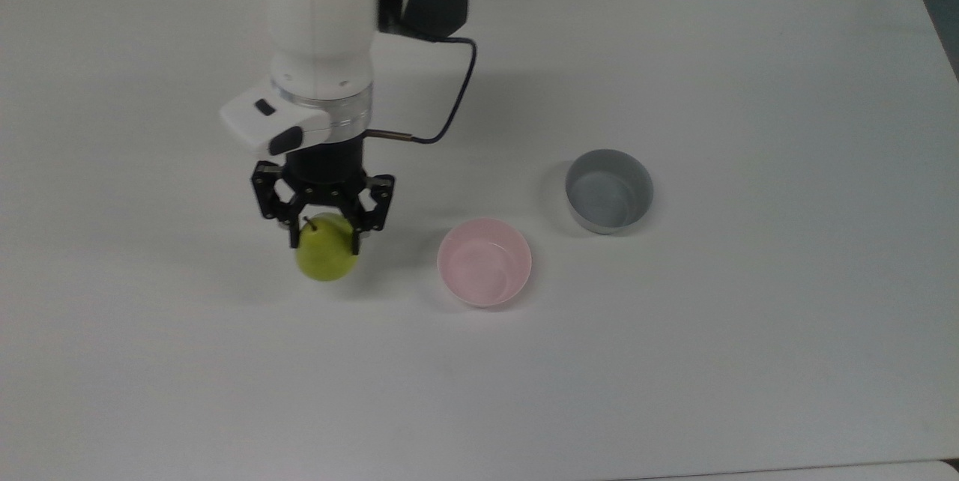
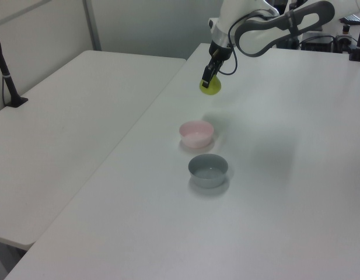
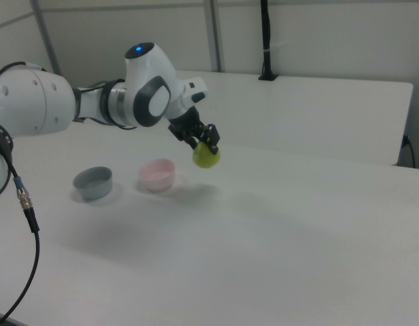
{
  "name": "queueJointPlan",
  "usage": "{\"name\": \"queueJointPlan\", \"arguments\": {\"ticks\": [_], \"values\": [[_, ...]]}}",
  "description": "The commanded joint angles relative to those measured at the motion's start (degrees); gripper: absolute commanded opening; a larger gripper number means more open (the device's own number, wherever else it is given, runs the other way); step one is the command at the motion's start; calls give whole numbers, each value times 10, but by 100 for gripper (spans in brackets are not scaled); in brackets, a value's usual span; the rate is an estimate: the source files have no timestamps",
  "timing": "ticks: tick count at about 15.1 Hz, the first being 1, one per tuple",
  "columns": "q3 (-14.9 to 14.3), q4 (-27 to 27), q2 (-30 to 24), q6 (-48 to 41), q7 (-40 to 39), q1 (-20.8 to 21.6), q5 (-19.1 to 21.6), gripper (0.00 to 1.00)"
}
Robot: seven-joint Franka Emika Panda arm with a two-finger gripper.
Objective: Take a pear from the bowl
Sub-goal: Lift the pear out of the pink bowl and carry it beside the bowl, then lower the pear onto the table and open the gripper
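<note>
The yellow-green pear [image 1: 327, 257] hangs in the air, with my gripper [image 1: 324, 239] shut on its upper half. It is well above the white table [image 1: 674, 354] and off to the top view's left of the pale pink bowl [image 1: 485, 262], which stands with nothing in it. In the left view the pear [image 2: 212, 86] hangs from the gripper [image 2: 208, 79] beyond the bowl [image 2: 196, 133]. The right view has the pear [image 3: 206, 156] under the gripper [image 3: 204, 142], to the right of the bowl [image 3: 157, 174].
A deeper grey bowl [image 1: 608, 190] stands on the top view's right of the pink one, also seen as the grey bowl [image 2: 208, 170] and the grey bowl [image 3: 92, 182]. A second white table [image 2: 63, 128] adjoins on the left view's left. A dark cable [image 1: 449, 114] trails from the wrist.
</note>
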Motion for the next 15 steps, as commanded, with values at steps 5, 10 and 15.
{"name": "queueJointPlan", "arguments": {"ticks": [5,10,15], "values": [[1,-2,38,48,-26,-21,-8,51],[1,-6,55,86,-25,-19,-8,52],[1,-4,73,89,-25,-18,-9,59]]}}
